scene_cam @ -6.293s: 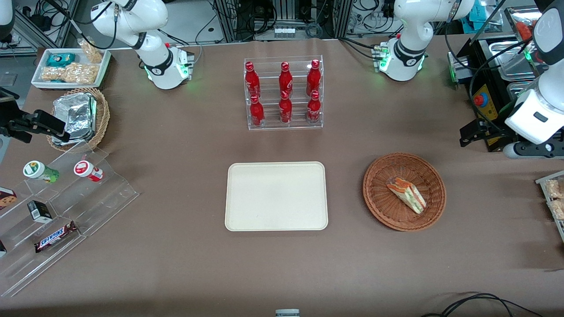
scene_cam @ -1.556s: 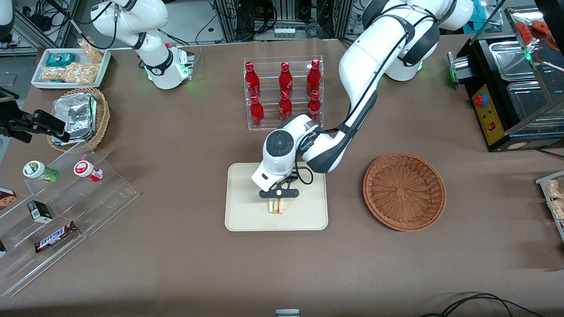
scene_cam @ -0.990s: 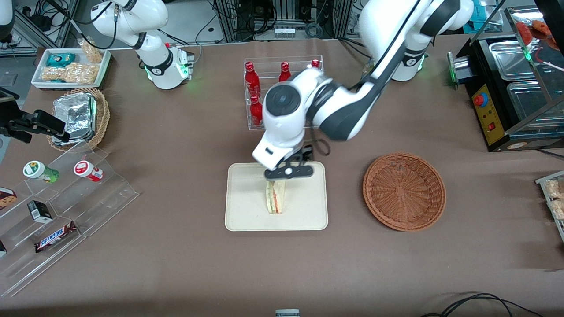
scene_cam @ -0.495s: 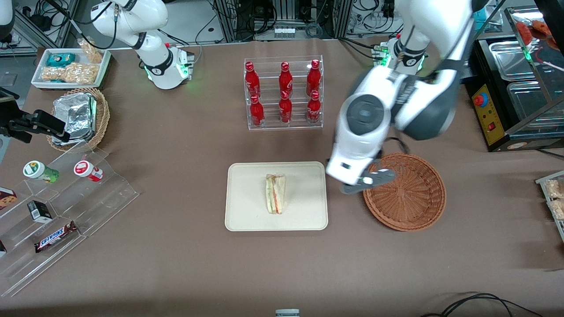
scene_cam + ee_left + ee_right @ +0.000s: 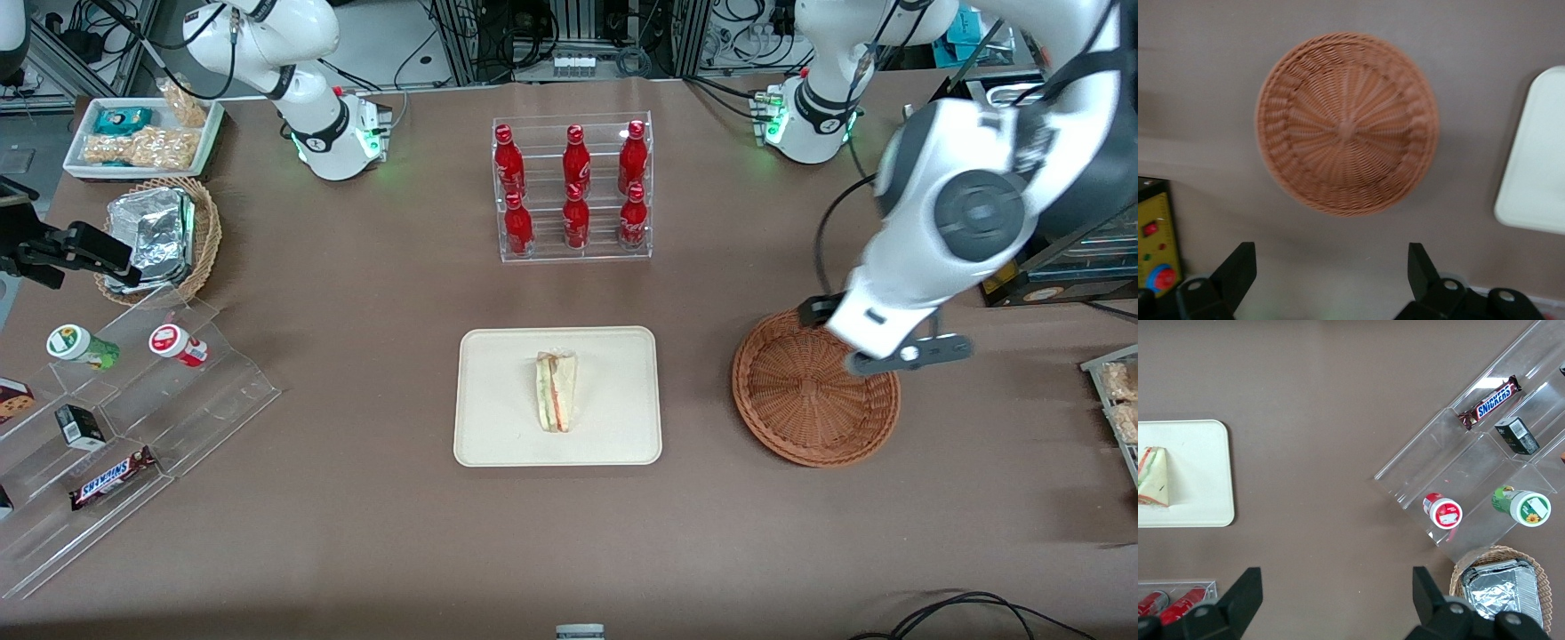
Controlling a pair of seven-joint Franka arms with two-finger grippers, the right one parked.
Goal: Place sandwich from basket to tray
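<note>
On the tray (image 5: 498, 427) the sandwich (image 5: 556, 403) now lies alone, where the claw (image 5: 907, 358) let it go earlier. That claw has since swung away, empty and spread wide, to hover above the bare basket (image 5: 800, 404). Delivery looks done; only retreat remains.

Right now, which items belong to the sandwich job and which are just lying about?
Job: sandwich on the cream tray; empty reddish wicker basket; open end effector above it.
Bystanders: red bottle rack, foil-pack basket, Snickers bar, snack tray.
</note>
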